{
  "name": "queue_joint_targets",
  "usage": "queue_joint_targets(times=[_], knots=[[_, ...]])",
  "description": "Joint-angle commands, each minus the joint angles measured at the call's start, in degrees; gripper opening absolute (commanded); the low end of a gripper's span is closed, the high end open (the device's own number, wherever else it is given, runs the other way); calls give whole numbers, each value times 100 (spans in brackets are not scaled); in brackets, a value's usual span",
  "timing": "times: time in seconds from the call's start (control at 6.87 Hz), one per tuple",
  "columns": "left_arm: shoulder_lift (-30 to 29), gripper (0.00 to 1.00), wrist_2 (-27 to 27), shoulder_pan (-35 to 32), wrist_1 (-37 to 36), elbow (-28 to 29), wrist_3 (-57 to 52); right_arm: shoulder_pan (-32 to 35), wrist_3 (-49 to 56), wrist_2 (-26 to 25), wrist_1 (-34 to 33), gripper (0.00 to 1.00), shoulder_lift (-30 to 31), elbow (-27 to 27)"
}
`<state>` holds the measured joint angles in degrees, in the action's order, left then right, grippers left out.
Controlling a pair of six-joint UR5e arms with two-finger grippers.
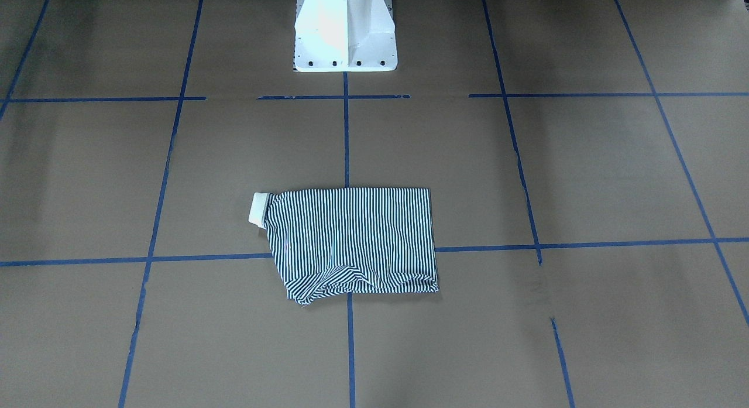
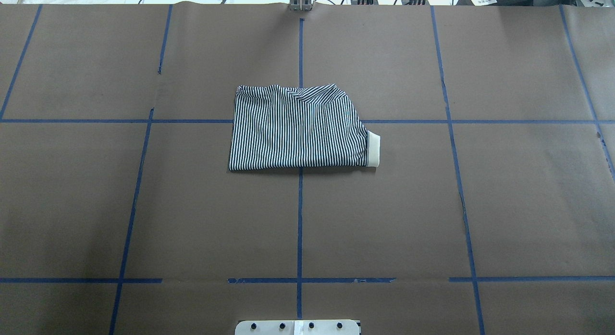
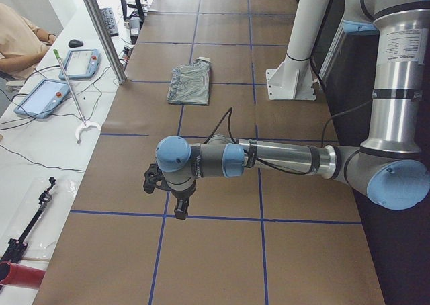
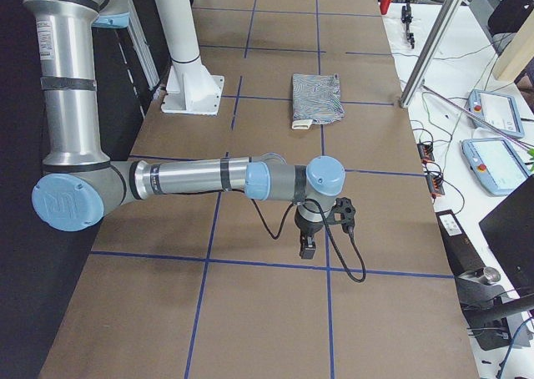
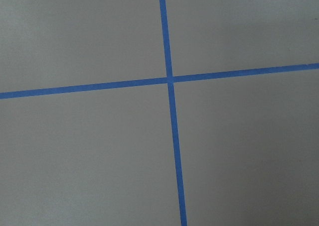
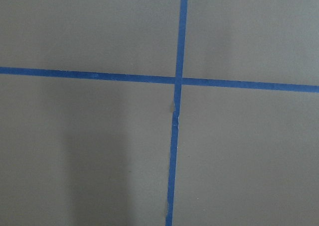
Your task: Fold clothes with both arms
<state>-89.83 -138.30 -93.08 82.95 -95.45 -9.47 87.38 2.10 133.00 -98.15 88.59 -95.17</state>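
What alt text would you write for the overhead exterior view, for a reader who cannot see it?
A folded navy-and-white striped polo shirt lies near the middle of a brown table gridded with blue tape, its cream collar poking out on the view's right. A white base shows at the bottom edge.

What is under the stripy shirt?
The striped shirt lies flat on the brown table. Two blue tape lines run under it, and the spot where they cross is covered. Whether anything else lies beneath cannot be seen.
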Motion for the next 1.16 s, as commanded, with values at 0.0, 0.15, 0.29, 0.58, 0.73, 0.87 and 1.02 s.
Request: queue_joint_targets(times=[0.0,0.15,0.29,0.58,0.73,0.87,1.02], knots=[[0,100,-4,0,11,0,-2,-28,1,-11,-2,100,0,15],[9,100,13,0,11,9,15,-28,1,-11,-2,100,0,24],[18,100,57,0,-7,9,24,-28,10,-11,-2,100,9,33],[79,100,537,0,-7,-8,322,-19,19,-28,-2,100,26,42],[62,100,758,0,-7,-26,323,-28,19,-28,-2,100,44,42],[44,100,934,0,28,-9,323,-28,19,-28,-2,100,44,42],[18,100,1049,0,45,0,323,-28,19,-37,-2,100,44,42]])
